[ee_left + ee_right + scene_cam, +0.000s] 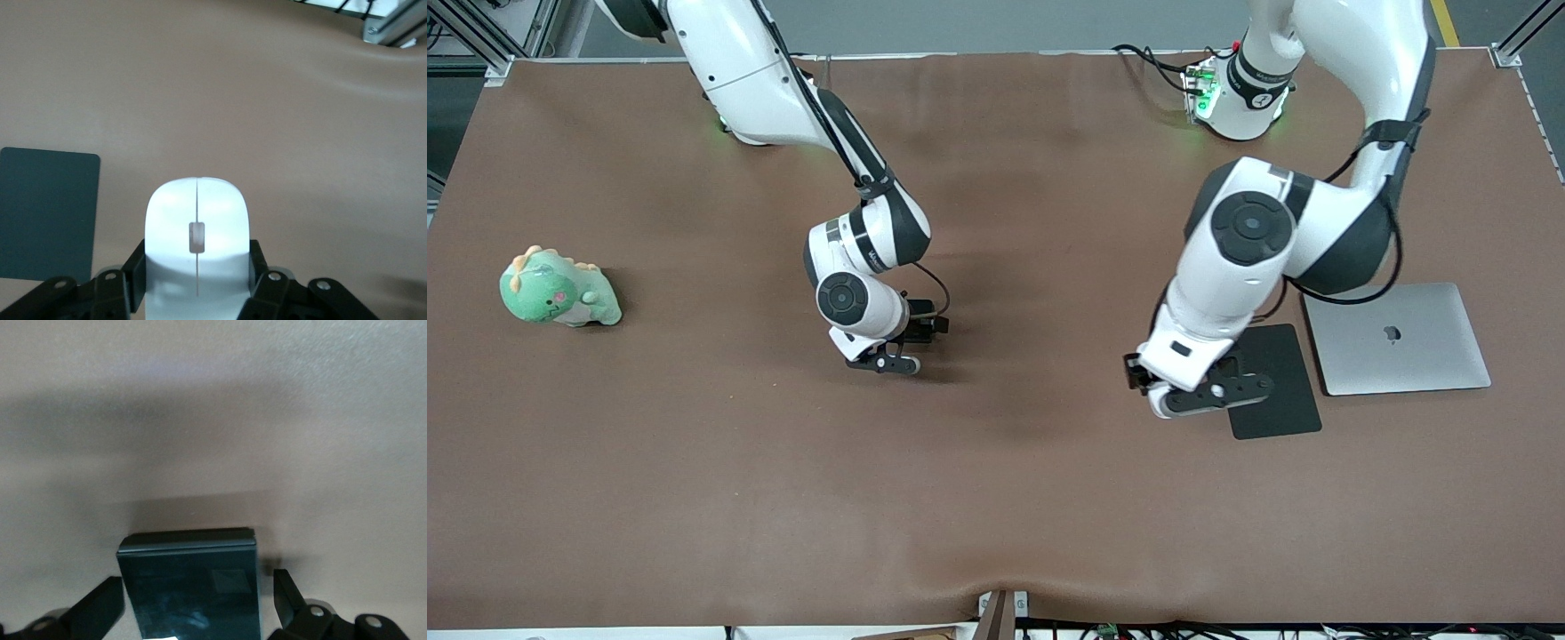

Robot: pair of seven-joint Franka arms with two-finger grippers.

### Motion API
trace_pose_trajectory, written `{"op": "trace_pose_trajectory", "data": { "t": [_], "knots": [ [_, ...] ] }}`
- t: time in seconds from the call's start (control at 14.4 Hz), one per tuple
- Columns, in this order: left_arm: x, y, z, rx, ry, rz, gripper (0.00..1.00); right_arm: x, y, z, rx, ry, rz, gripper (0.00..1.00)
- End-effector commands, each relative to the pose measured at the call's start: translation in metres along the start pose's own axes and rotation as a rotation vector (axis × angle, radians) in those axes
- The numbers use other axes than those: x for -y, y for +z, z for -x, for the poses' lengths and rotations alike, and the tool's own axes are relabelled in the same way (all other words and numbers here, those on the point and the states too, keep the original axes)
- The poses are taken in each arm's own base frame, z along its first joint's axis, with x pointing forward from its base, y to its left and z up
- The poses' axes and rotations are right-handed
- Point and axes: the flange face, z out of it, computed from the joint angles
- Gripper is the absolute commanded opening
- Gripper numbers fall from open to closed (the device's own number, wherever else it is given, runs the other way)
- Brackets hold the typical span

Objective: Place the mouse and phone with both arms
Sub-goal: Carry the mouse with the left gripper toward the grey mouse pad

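The white mouse [197,227] is clamped between the black fingers [135,270] of my left gripper [197,267], which is shut on its sides. In the front view my left gripper [1209,397] is over the edge of the black mouse pad [1280,382] that faces the right arm's end. The black phone [190,587] sits on the brown cloth between the fingers [285,590] of my right gripper [197,590]. This gripper is open, with a gap on each side of the phone. My right gripper [885,363] is low over the table's middle and hides the phone in the front view.
A closed silver laptop [1400,338] lies beside the mouse pad [47,213], toward the left arm's end. A green plush dinosaur [559,289] lies toward the right arm's end. Brown cloth [996,498] covers the table.
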Motion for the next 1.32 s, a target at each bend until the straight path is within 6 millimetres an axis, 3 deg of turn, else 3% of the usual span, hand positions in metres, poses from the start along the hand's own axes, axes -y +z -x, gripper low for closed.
{"op": "trace_pose_trajectory", "data": {
  "t": [0.0, 0.14, 0.21, 0.28, 0.35, 0.42, 0.76, 0.83, 0.9, 0.97, 1.04, 1.11, 1.25],
  "knots": [
    [0.015, -0.004, -0.001, 0.017, 0.007, -0.006, 0.00, 0.003, 0.003, -0.002, 0.005, 0.028, -0.009, 0.83],
    [0.027, -0.002, -0.008, 0.023, 0.034, -0.008, 0.00, 0.003, 0.001, -0.001, 0.007, 0.035, -0.009, 1.00],
    [0.033, 0.001, -0.011, 0.028, 0.035, -0.016, 0.00, 0.003, 0.001, -0.001, 0.007, 0.038, -0.009, 0.89],
    [0.039, 0.008, -0.013, 0.039, 0.047, -0.028, 0.00, 0.001, 0.000, -0.004, 0.007, 0.043, -0.011, 0.51],
    [0.046, 0.014, -0.015, 0.050, 0.075, -0.038, 0.00, -0.001, -0.003, -0.008, 0.005, 0.040, -0.015, 0.22],
    [0.061, 0.021, -0.021, 0.068, 0.103, -0.051, 0.00, 0.000, -0.006, -0.008, 0.004, 0.043, -0.017, 0.16],
    [0.105, 0.049, -0.038, 0.132, 0.211, -0.074, 0.00, -0.001, -0.038, -0.020, 0.070, 0.078, -0.004, 0.04],
    [0.114, 0.052, -0.041, 0.140, 0.236, -0.075, 0.00, -0.009, -0.052, -0.026, 0.110, 0.106, -0.003, 0.08],
    [0.121, 0.056, -0.042, 0.149, 0.261, -0.076, 0.00, -0.028, -0.065, -0.037, 0.155, 0.158, 0.003, 0.22],
    [0.126, 0.059, -0.042, 0.156, 0.280, -0.076, 0.00, -0.042, -0.075, -0.047, 0.162, 0.168, -0.004, 0.30],
    [0.132, 0.064, -0.044, 0.165, 0.301, -0.078, 0.00, -0.048, -0.086, -0.051, 0.150, 0.154, -0.012, 0.00],
    [0.133, 0.069, -0.044, 0.174, 0.330, -0.075, 0.00, -0.058, -0.095, -0.058, 0.138, 0.152, -0.020, 0.00],
    [0.150, 0.087, -0.048, 0.193, 0.367, -0.075, 0.00, -0.100, -0.113, -0.076, 0.202, 0.124, -0.027, 0.00]
  ]
}}
